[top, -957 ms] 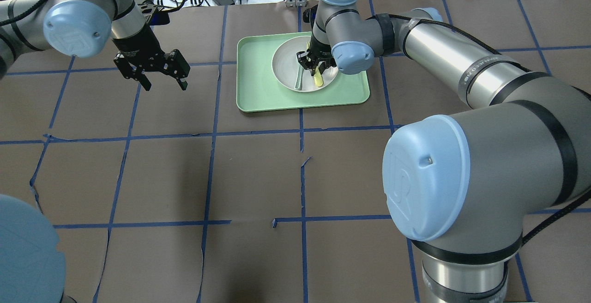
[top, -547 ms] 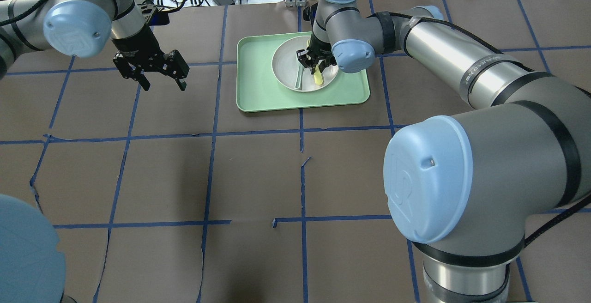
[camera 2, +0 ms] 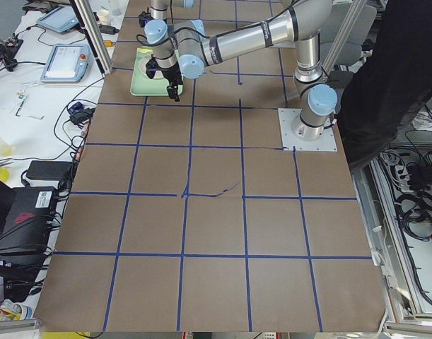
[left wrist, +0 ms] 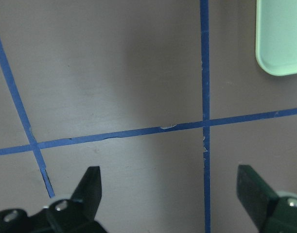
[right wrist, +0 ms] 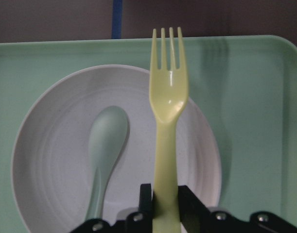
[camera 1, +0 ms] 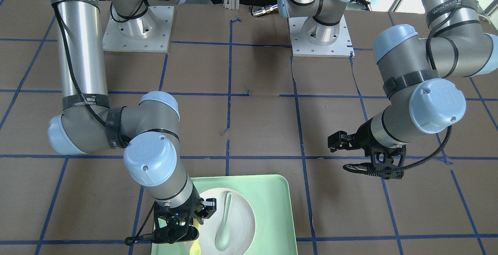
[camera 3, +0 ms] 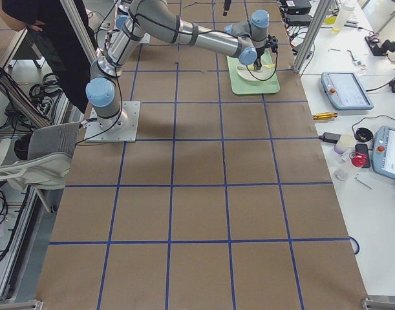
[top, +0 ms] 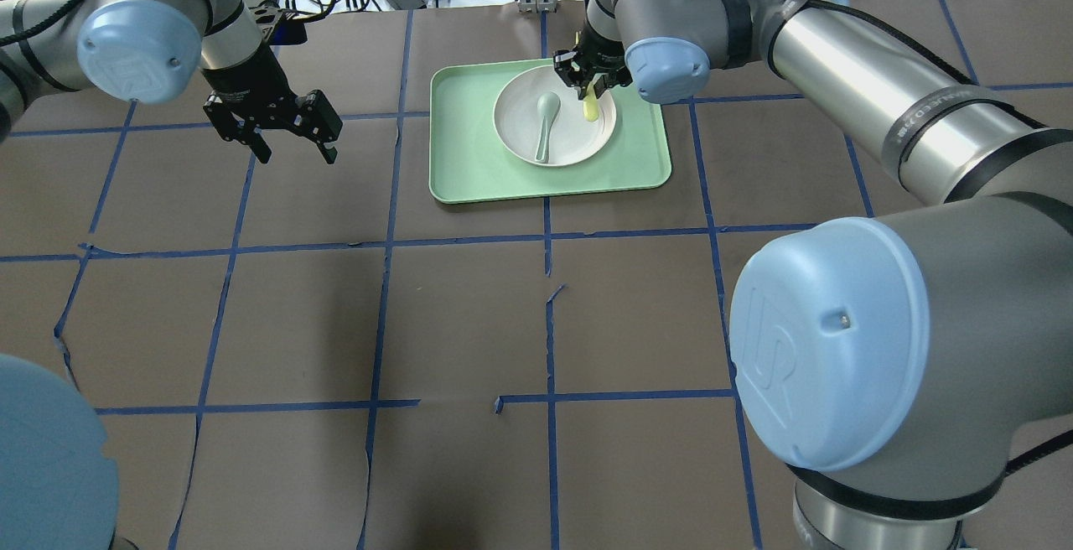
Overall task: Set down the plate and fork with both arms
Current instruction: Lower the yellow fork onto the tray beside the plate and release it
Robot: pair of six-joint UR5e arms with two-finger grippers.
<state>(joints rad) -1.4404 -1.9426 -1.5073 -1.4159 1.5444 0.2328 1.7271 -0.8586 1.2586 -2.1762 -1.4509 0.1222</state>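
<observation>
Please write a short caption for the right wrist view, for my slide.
Right gripper holds the fork over the plate, where a spoon lies, on the tray.

Left arm [top: 220, 26] jaws spread, right arm [top: 838, 72] jaws clamped

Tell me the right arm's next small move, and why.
Probably carry the fork sideways off the plate and set it down on the tray. The right gripper is shut on its handle, which hangs over the plate; the left gripper hovers open beside the tray.

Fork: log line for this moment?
right gripper: shut on fork, above plate | left gripper: open, empty | spoon: on plate
</observation>
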